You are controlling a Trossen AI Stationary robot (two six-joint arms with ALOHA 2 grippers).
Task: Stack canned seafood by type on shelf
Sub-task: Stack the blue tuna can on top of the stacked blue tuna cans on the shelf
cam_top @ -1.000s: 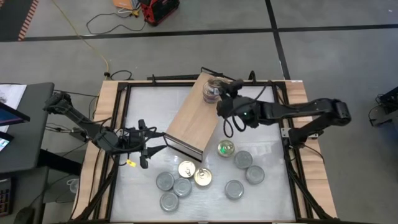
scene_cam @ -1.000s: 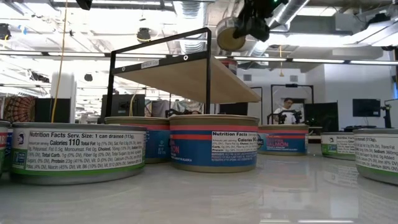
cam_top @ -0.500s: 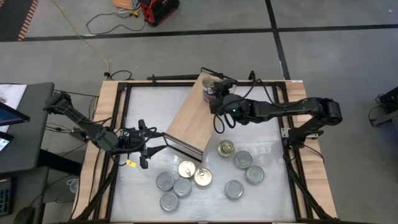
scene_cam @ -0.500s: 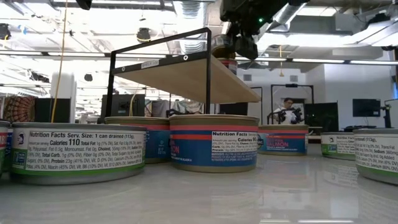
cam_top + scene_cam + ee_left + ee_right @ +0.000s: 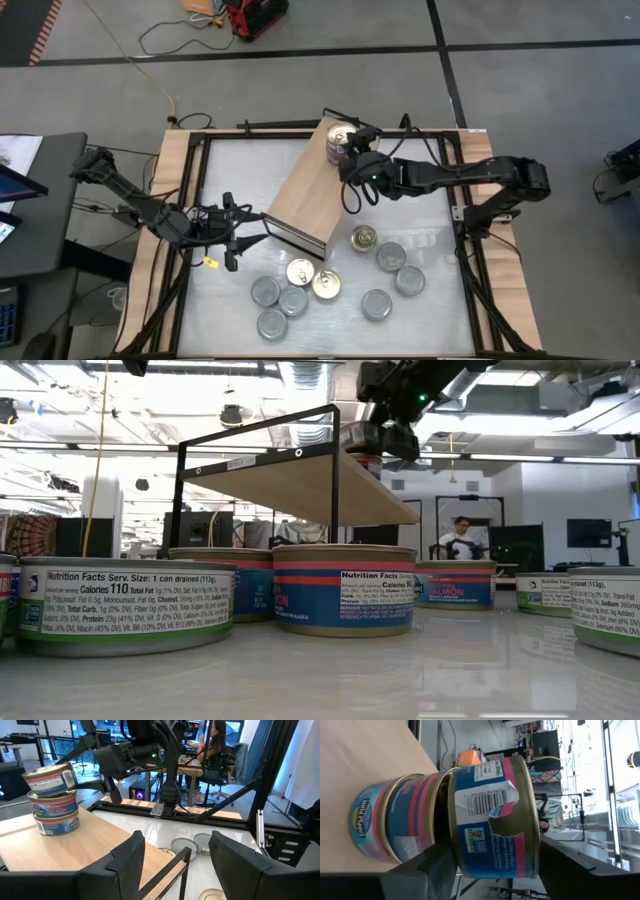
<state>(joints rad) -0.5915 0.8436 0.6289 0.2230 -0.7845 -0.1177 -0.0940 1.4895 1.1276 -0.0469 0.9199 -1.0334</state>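
Note:
The shelf [image 5: 305, 195], a light wooden board on a black frame, stands slantwise in the middle of the table. At its far end two cans [image 5: 55, 817] are stacked, and a third can [image 5: 49, 777] with a gold lid [image 5: 340, 133] sits tilted on top. My right gripper [image 5: 349, 156] reaches in from the table's right and has opened around that top can [image 5: 490, 815]. My left gripper [image 5: 262, 232] hovers open beside the shelf's near left end, its fingers level and holding nothing. My right gripper has the top can between its two fingers, one finger [image 5: 580, 870] against the lid's rim [image 5: 532, 835] and the other [image 5: 427, 870] at the base's edge [image 5: 454, 845], on the side facing the arm. The fingers come nearly level from the table's right. The can is tilted, its far edge on the stack.
Several loose cans with gold and silver lids [image 5: 300, 285] lie on the table in front of the shelf and to its right [image 5: 395, 265]. They fill the foreground of the low view [image 5: 345, 600]. The table has a black frame [image 5: 470, 250]. A person sits in the room beyond [image 5: 215, 755].
My right gripper has moved toward the table's left and down, bringing the can from above the shelf's far end onto the two stacked cans. The can, which was tipped steeply, is still tilted on the stack.

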